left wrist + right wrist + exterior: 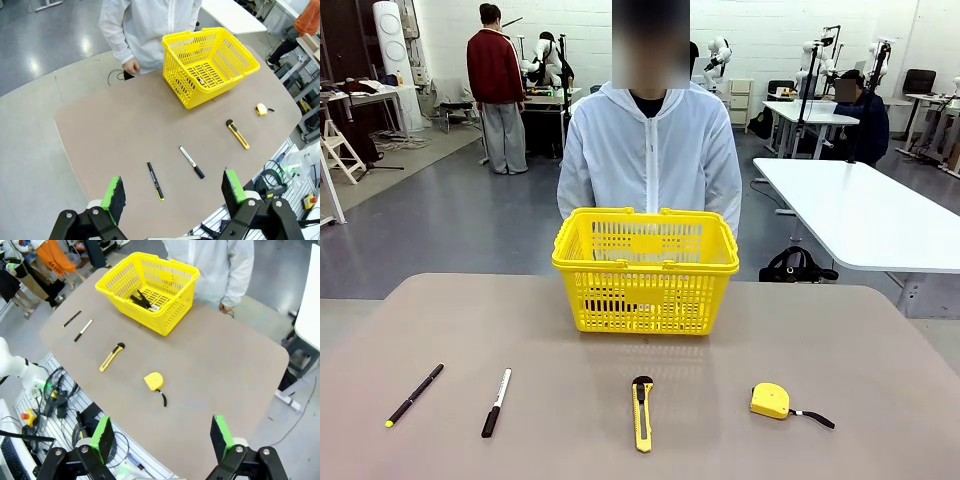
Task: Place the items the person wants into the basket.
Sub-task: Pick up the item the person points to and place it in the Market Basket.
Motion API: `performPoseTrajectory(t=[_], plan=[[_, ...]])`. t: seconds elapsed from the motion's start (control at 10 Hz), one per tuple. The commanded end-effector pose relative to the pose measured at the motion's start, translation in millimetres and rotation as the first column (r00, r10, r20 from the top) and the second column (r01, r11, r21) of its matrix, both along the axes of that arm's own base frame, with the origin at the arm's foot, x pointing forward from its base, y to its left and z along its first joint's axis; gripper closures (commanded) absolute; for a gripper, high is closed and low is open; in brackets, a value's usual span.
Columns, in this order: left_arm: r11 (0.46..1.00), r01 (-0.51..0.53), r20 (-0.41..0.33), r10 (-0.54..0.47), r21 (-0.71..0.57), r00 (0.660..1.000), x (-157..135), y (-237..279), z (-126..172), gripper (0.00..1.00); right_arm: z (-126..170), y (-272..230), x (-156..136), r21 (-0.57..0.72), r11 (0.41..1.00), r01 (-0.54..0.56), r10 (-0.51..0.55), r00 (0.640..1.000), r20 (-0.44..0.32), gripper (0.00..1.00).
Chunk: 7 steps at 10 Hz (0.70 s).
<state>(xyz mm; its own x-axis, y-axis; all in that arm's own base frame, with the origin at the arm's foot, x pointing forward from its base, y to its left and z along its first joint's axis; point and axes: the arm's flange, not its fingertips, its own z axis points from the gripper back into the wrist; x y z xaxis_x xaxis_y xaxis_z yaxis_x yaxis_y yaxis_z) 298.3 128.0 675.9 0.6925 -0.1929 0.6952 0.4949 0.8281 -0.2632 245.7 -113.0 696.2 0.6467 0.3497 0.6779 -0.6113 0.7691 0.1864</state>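
L end effector (173, 190) is held high over the surface (125, 135) and pitched down toward it. Its jaws are spread to full width, w/ green pads (114, 194) facing inward and black finger links seen at the bottom edge. R end effector (161, 437) is posed the same way: raised, tilted down, jaws fully apart, its green pads well separated. Both are kept clear of the surface.

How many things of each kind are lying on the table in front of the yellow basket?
Writing tools: 2, the black pen and the white marker
Cutters: 1, the utility knife
Measuring tools: 1, the tape measure
Total: 4
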Motion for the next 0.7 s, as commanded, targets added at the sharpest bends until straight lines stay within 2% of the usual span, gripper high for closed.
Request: performPoseTrajectory(t=[0.0,0.6], plan=[[1.0,0.014,0.011,-0.014,-0.007,1.0,-0.2,0.6,0.1,0.0,0.6,1.7,2.3,0.006,1.0,-0.015,0.015,1.0,0.004,0.0],[1.0,0.014,0.011,-0.014,-0.007,1.0,-0.2,0.6,0.1,0.0,0.6,1.7,2.3,0.006,1.0,-0.015,0.015,1.0,0.004,0.0]])
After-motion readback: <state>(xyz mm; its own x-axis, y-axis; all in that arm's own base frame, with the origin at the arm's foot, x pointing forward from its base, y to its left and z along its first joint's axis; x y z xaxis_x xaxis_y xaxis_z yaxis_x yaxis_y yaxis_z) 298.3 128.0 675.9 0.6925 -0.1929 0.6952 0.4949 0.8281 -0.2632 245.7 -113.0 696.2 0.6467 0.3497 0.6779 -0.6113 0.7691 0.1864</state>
